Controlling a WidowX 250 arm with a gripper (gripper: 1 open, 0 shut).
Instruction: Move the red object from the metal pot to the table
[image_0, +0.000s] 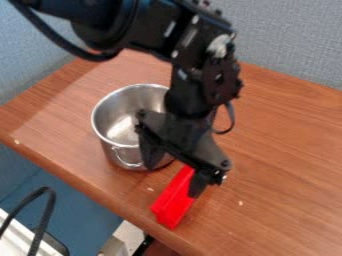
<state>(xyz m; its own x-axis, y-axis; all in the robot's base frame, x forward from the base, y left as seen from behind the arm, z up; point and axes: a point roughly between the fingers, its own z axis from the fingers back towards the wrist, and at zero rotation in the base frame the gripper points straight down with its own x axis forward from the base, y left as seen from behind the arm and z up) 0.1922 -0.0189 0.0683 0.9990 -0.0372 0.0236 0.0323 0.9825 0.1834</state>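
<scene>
Wooden table (287, 120), one metal pot (123, 122), one red object (173, 197), one claw (185, 165)

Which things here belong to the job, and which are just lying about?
Job:
- red block, on the table near its front edge
- metal pot, looks empty
- hand, above the block

Lying about:
- black cable, below the table edge

My black jointed arm (160, 35) reaches in from the upper left and bends steeply down at the wrist. My black two-fingered claw (187, 170) points almost straight down, its fingers spread wide apart, gripping nothing between them.
</scene>
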